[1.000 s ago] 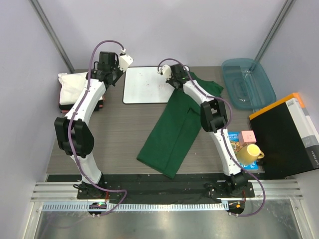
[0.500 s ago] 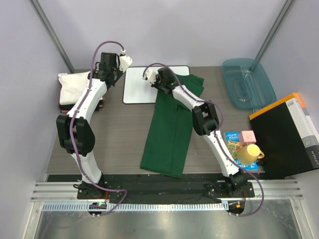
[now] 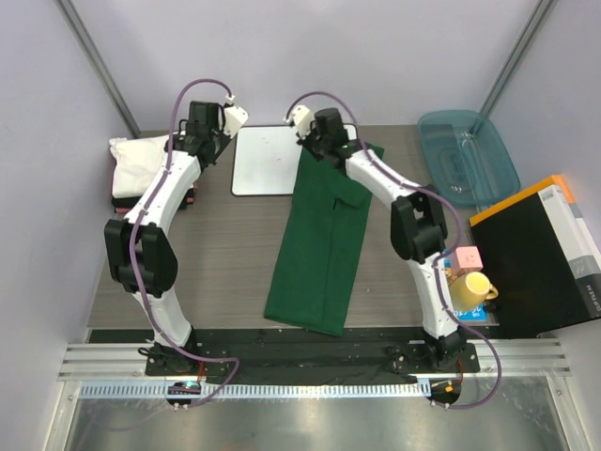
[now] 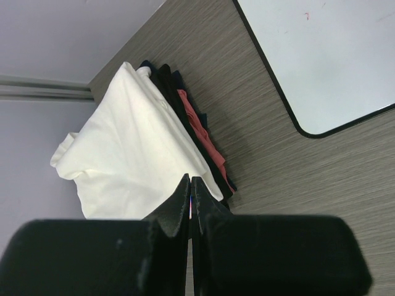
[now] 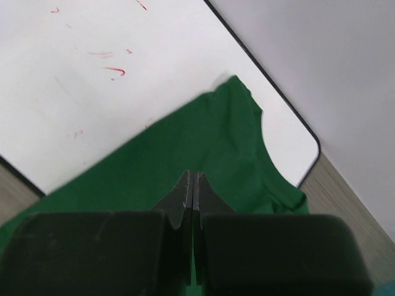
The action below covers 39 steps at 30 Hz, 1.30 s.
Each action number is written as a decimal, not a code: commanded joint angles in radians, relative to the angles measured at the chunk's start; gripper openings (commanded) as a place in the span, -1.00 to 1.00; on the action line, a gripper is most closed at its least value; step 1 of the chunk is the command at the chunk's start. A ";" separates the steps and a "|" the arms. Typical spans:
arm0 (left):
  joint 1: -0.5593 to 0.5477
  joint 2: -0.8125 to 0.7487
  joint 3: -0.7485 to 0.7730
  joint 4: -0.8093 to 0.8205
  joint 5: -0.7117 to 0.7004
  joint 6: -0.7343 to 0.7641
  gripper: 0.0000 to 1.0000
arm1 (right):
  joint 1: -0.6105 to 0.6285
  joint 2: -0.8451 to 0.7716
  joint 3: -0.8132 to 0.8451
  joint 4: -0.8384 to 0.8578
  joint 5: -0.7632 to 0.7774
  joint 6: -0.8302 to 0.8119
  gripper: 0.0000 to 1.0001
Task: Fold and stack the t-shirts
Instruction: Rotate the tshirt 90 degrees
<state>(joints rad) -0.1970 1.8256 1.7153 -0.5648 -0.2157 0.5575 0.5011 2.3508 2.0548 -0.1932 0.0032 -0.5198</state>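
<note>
Green shirt [image 3: 317, 246]: dark green cloth folded lengthwise into a long narrow strip, lying flat at mid-table. Its long axis runs near to far and leans slightly right toward the far end, which overlaps the right part of the white board [image 3: 266, 167]. Right gripper [image 5: 194, 177] hangs over that far end, fingers pressed together with no cloth seen between them. Left gripper [image 4: 191, 182], likewise closed and empty, hovers above the folded stack [image 3: 134, 162] at far left, white on top.

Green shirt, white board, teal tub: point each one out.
green shirt [image 3: 315, 252], top view, middle of the cloth
white board [image 3: 266, 165], top view, bare white face
teal tub [image 3: 467, 156], top view, bare floor
</note>
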 commanded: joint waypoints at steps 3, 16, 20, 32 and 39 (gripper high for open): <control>-0.001 -0.089 -0.034 0.052 0.027 -0.010 -1.00 | -0.117 -0.108 -0.076 -0.283 -0.186 0.018 -0.98; -0.004 -0.072 -0.008 0.036 0.018 -0.007 -1.00 | -0.170 0.099 0.145 -0.503 -0.322 -0.095 -0.98; -0.001 -0.061 0.006 0.025 0.012 -0.007 -0.99 | -0.176 0.195 0.208 -0.505 -0.279 -0.134 -0.98; -0.001 -0.097 -0.060 0.052 0.001 0.002 -1.00 | -0.182 0.358 0.320 -0.289 -0.040 -0.230 -0.98; -0.002 -0.118 -0.088 0.063 0.015 -0.016 -1.00 | -0.179 0.265 0.183 0.111 0.095 -0.208 -0.98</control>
<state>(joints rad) -0.1970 1.7733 1.6398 -0.5495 -0.2092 0.5575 0.3317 2.6446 2.3238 -0.3283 -0.0364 -0.7334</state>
